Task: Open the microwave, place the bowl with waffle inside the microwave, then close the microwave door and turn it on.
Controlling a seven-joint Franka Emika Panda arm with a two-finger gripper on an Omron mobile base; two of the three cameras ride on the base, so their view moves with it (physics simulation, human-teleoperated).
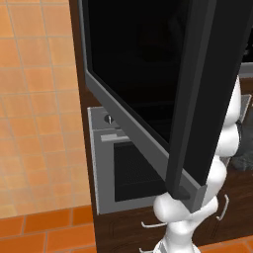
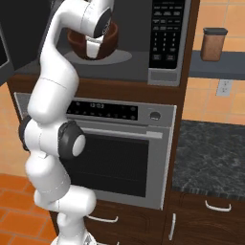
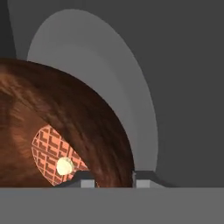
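Note:
The microwave point(image 2: 165, 72) stands open, its dark grey cavity and round turntable point(image 3: 109, 78) exposed. The microwave door point(image 1: 143, 74) is swung wide toward the left base camera, its black glass facing me. The reddish-brown bowl point(image 2: 107, 40) sits low inside the cavity over the turntable; I cannot tell if it touches it. In the hand view the bowl point(image 3: 74, 118) holds a waffle point(image 3: 50, 155) with a pale pat on top. My gripper point(image 3: 113, 180) is shut on the bowl's rim, one fingertip point(image 3: 144, 177) outside the wall, the other inside.
Below the microwave is a silver oven point(image 2: 119, 158) with a knob and a horizontal handle. The microwave's keypad point(image 2: 167, 33) is on its right side. A brown jar point(image 2: 214, 44) stands on a shelf above a dark counter point(image 2: 210, 158). The arm reaches up past the open door.

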